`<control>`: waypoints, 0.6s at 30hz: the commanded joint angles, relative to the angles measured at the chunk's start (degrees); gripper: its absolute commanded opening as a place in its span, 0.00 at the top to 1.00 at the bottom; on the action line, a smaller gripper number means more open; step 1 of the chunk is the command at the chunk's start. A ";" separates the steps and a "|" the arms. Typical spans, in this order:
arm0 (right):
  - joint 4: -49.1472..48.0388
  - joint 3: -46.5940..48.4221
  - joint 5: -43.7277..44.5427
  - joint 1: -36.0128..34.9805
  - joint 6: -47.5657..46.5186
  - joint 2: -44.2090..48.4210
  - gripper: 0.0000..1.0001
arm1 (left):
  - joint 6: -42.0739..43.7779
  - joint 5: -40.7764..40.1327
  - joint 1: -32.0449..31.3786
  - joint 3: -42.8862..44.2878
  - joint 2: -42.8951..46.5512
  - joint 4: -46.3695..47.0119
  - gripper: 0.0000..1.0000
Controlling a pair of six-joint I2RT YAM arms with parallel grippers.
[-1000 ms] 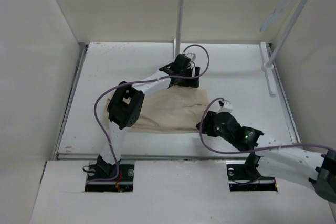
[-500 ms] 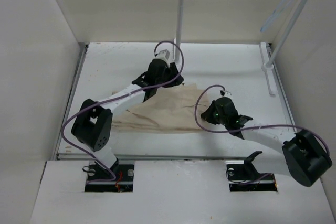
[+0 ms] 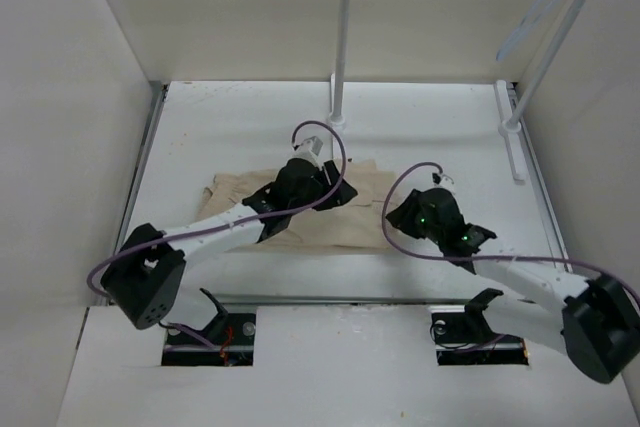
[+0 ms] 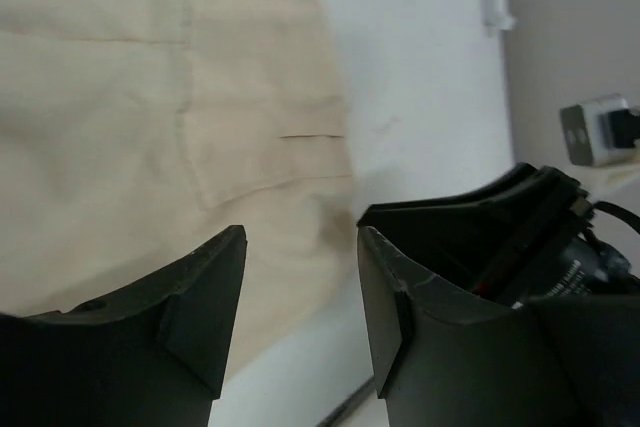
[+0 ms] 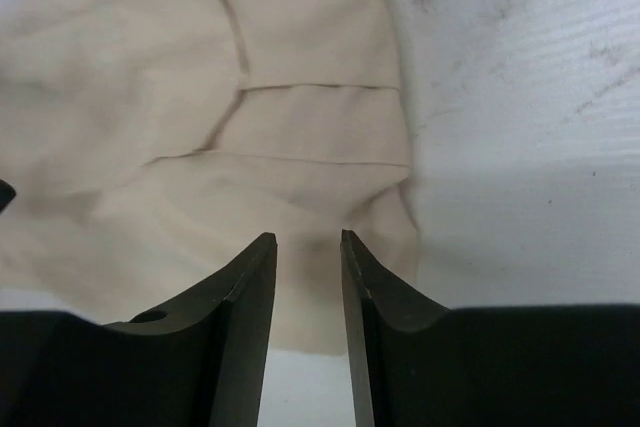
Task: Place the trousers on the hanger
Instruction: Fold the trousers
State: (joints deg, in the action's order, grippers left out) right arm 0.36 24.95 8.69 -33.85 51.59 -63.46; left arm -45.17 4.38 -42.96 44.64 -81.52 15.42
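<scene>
A: What is lying where on the table (image 3: 220, 117)?

B: One pair of trousers (image 3: 350, 222) is lying flat mid-table, its long axis running parallel to the near edge. Two white rack poles (image 3: 342, 37) are standing at the far edge, one central and one toward the far right corner. The single hanger (image 3: 518, 35) is hanging up by that corner pole, well apart from the cloth.

A: And the two arms?

B: The left end effector (image 4: 300, 247) is hovering over the trousers' right half, fingers standing moderately apart and holding nothing. The right end effector (image 5: 307, 242) is pointing down at the cloth's right-hand end, fingers parted only a slit. It is gripping nothing, as far as I can see.

A: Which is better placed?

B: I am judging the right one. It is sitting nearer both that end and the hanger, which is hanging toward the far right.
</scene>
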 commanded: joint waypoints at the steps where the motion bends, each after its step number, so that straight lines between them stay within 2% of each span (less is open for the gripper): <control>1: 3.94 3.35 2.21 0.84 -2.02 8.86 0.60 | -0.98 -1.74 -3.04 1.23 2.86 5.06 0.55; 3: 4.56 3.35 2.21 3.38 -2.90 10.98 0.60 | -0.98 -1.05 -4.80 3.51 -0.64 6.28 0.56; 8: 1.85 4.40 0.02 7.87 -4.48 7.84 0.82 | -1.50 -0.87 -7.27 7.82 -12.42 9.54 0.57; 10: 0.18 5.11 -0.86 8.84 -5.18 5.20 0.83 | -1.50 -1.83 -7.27 7.39 -15.42 9.63 0.59; 12: -0.97 5.63 -1.04 9.19 -5.54 2.39 0.79 | -1.59 -2.80 -6.48 5.20 -16.65 9.72 0.59; 15: -4.04 5.64 -1.30 9.89 -6.07 -2.27 0.55 | -1.50 -3.41 -5.16 0.55 -16.31 10.68 0.59; 18: -7.47 5.98 -5.07 9.90 -6.50 -6.83 0.41 | -1.68 -2.71 -3.32 -4.46 -14.21 13.05 0.59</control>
State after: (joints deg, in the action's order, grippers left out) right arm -0.58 27.94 6.92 -24.34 46.44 -67.90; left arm -46.98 3.18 -47.94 43.83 -99.44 26.48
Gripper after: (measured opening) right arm 0.573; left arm 0.410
